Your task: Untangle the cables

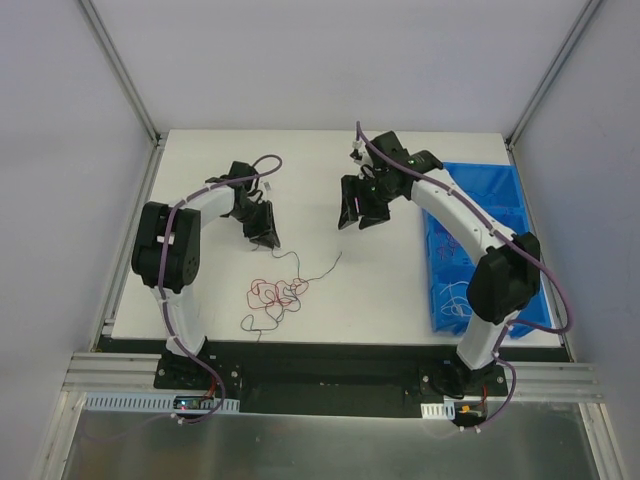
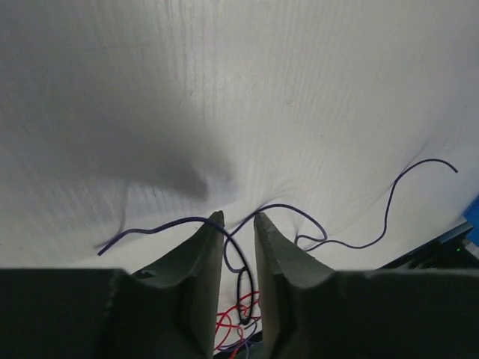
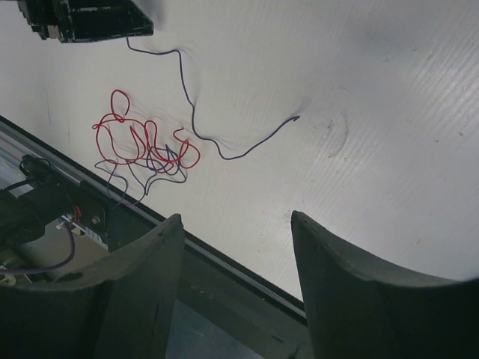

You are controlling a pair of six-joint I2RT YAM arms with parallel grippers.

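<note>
Left end effector [image 2: 233, 218], jaws narrowly apart, straddles the purple cable [image 2: 359, 246]; the tangle [image 1: 277, 293] lies toward the bench's [image 1: 400, 290] near edge.

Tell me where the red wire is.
In the top view the red wire lies curled on the table, left of centre, between the left gripper and the near edge, tangled with a dark wire.
</note>
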